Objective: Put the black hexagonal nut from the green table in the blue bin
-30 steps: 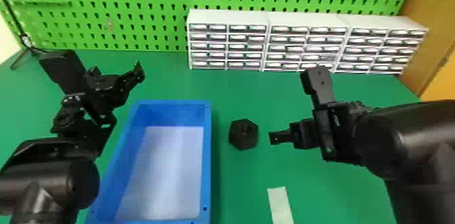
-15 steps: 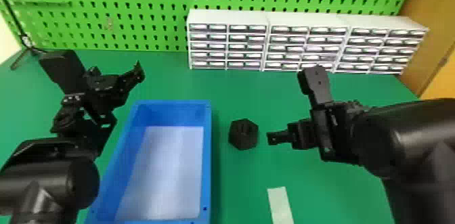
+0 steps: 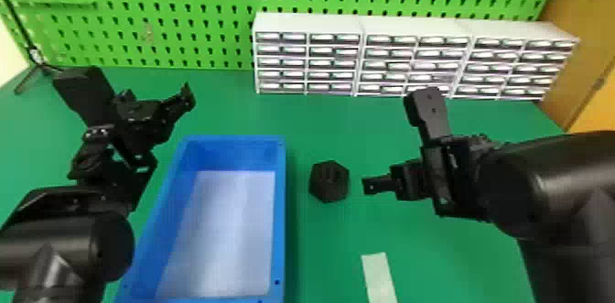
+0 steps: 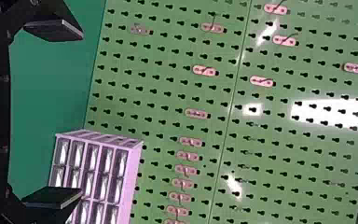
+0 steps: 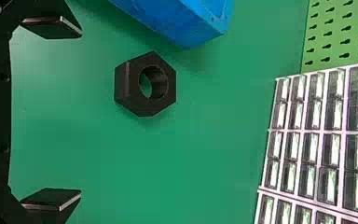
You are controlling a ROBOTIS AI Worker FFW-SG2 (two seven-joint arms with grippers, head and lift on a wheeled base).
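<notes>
The black hexagonal nut (image 3: 329, 182) lies flat on the green table (image 3: 329, 251), hole upward – its axis upright. It sits just beyond the right gripper's (image 3: 398, 143) spread jaws, near the blue bin (image 3: 279, 215) – the left gripper's (image 3: 128, 86) jaws also gape.

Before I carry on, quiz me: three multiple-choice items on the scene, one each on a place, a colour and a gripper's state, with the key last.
1. Where is the nut?
A. inside the bin
B. on the table, right of the bin
C. on the drawers

2. What colour is the pegboard?
A. yellow
B. red
C. green

3. How is the right gripper?
A. open, empty
B. shut on the nut
C. shut, empty

Key:
1 B: bare green tabletop separates nut and bin.
2 C: the holed board behind the table is green.
3 A: its fingers stand well apart, nothing between them.
</notes>
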